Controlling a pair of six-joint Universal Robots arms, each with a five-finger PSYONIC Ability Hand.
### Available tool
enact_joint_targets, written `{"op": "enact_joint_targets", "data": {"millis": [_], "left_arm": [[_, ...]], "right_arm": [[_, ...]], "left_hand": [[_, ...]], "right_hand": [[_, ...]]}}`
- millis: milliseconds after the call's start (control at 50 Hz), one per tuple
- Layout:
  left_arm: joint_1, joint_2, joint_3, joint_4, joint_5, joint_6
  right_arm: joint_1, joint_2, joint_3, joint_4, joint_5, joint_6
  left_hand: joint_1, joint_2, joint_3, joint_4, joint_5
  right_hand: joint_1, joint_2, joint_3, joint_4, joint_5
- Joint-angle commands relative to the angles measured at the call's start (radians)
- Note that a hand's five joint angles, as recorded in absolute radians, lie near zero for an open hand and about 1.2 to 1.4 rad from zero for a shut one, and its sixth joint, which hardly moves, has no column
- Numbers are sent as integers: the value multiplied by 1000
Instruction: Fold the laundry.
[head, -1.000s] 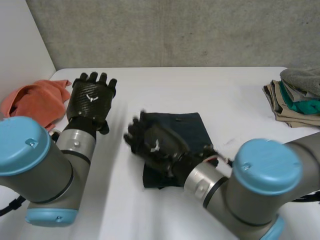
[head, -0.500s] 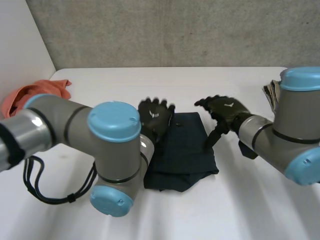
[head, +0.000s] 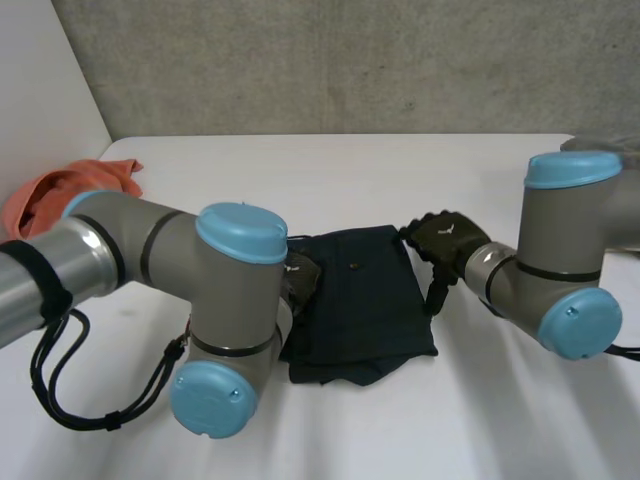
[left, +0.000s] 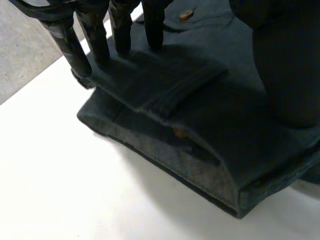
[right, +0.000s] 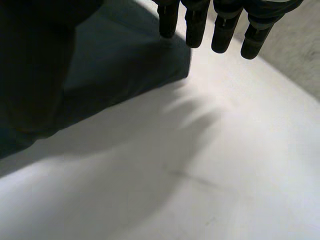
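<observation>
Risk: the folded dark garment is lying in loose layers in the middle of the table. A sideways push could be sliding them apart and undoing the fold. The left hand is resting straight fingers on the garment's left edge, gripping nothing. The right hand is reaching the far right corner, fingers extended, gripping nothing.

Plain dark navy garment with a small brown button, salmon-orange cloth, white table, mottled grey wall, black left hand, black right hand, grey arms with light-blue caps.
</observation>
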Motion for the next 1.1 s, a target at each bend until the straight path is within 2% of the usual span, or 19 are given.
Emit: {"op": "enact_joint_targets", "data": {"millis": [20, 80, 160, 220, 300, 340, 420, 580, 660, 980, 1080, 1100], "left_arm": [[1, 153, -19, 29, 13, -9], [1, 228, -49, 52, 50, -8], [10, 319, -95, 70, 140, -6], [45, 365, -137, 70, 241, -9], [79, 377, -158, 70, 317, -21], [85, 377, -158, 70, 326, -35], [88, 368, -155, 73, 337, -78], [91, 359, -154, 90, 335, -89], [96, 359, -160, 104, 335, -89], [117, 356, -165, 109, 337, -91], [117, 356, -165, 109, 337, -91], [117, 356, -165, 109, 337, -91]], "right_arm": [[10, -162, 167, -150, -1, 27], [20, -243, 273, -221, -7, 27], [44, -395, 515, -377, -17, 18], [84, -405, 661, -504, -27, 11], [132, -394, 776, -652, -33, 8], [142, -371, 806, -720, -33, -1], [147, -287, 801, -790, -34, -34], [144, -158, 717, -868, -27, -151], [144, -122, 681, -900, -24, -157], [158, -27, 527, -893, -31, -137], [158, -1, 481, -891, -36, -137], [158, 5, 465, -891, -42, -136]], "left_hand": [[-19, -28, -28, -30, -48], [-19, -28, -28, -30, -48], [-19, -28, -28, -30, -48], [-18, -27, -27, -29, -48], [-15, -24, -24, -26, -45], [-15, -24, -24, -26, -45], [-15, -24, -24, -26, -45], [-12, -21, -21, -23, -42], [-12, -21, -21, -23, -42], [-12, -21, -21, -23, -42], [-12, -21, -21, -23, -42], [-12, -21, -21, -23, -42]], "right_hand": [[-35, -28, -33, -35, -41], [-35, -28, -33, -35, -41], [-35, -28, -33, -35, -41], [-35, -28, -33, -35, -41], [-35, -28, -33, -35, -41], [-35, -28, -33, -35, -41], [-35, -28, -33, -35, -41], [-35, -28, -33, -35, -41], [-35, -28, -33, -35, -41], [219, 226, 221, 219, 213], [524, 531, 526, 524, 517], [725, 732, 727, 725, 719]]}}
